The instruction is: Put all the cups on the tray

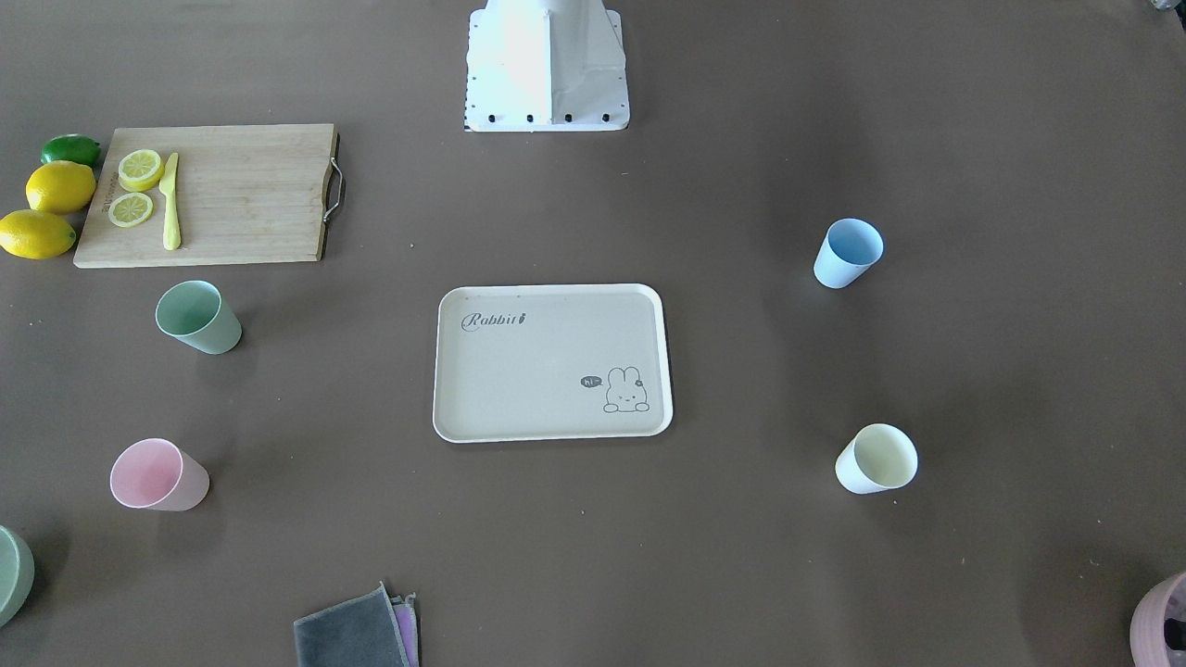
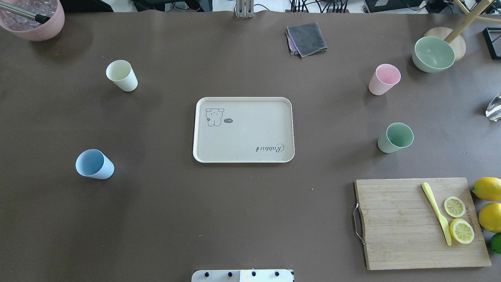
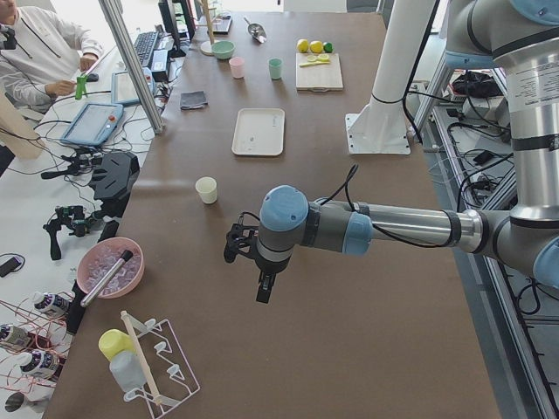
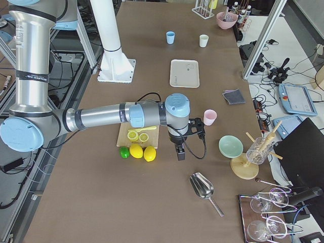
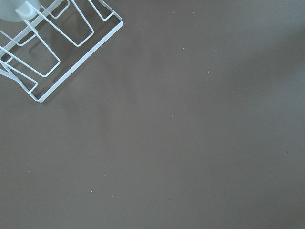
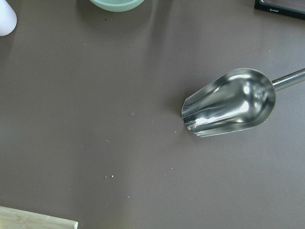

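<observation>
The beige tray (image 2: 250, 131) lies mid-table with nothing on it. Four cups stand upright on the table around it. In the overhead view the cream-white cup (image 2: 121, 75) and light blue cup (image 2: 94, 164) are to its left. The pale pink cup (image 2: 384, 79) and sage green cup (image 2: 395, 138) are to its right. My left gripper (image 3: 262, 288) shows only in the exterior left view, hanging over bare table past the cream cup (image 3: 206, 189). My right gripper (image 4: 180, 153) shows only in the exterior right view, near the pink cup (image 4: 209, 117). I cannot tell whether either is open or shut.
A wooden cutting board (image 2: 395, 227) with lemon slices and a yellow knife lies near right, with lemons (image 2: 487, 188) beside it. A green bowl (image 2: 433, 54), a grey cloth (image 2: 307, 38) and a pink pot (image 2: 33, 17) stand along the far edge. A metal scoop (image 6: 228, 102) and a wire rack (image 5: 52, 52) lie at the table's ends.
</observation>
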{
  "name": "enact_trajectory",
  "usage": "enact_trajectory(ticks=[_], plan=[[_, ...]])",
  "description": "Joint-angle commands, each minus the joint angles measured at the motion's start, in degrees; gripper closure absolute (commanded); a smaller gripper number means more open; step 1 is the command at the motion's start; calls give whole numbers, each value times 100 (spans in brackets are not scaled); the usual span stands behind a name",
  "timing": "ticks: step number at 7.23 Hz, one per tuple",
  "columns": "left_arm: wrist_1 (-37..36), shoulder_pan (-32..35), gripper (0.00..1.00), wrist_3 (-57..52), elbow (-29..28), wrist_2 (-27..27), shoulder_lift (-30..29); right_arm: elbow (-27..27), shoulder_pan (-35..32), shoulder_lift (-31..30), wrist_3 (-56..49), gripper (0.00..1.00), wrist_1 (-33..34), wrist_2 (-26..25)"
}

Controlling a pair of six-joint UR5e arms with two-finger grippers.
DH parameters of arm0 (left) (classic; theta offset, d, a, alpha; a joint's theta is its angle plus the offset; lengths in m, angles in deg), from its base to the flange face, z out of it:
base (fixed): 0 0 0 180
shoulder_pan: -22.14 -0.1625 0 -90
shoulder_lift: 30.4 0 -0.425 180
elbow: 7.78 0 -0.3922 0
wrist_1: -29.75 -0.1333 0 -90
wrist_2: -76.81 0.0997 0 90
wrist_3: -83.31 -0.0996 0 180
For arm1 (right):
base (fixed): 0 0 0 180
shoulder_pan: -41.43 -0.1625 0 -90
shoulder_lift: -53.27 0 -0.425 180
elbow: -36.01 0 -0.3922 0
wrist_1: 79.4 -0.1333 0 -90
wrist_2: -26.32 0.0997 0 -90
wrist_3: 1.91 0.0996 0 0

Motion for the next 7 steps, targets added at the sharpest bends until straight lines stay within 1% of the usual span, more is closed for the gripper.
enact_trajectory(ticks=[1,3,4,7], plan=[[2,-14,2,18,29,-6,25,-20,3,-7,-13,0,0,52],[2,-14,2,27,11,3,25,-11,3,-95,-22,0,0,454],[2,-14,2,27,20,3,25,-2,11,-95,-21,0,0,526],[2,-14,2,18,29,-6,25,-20,20,-103,-13,0,0,527]])
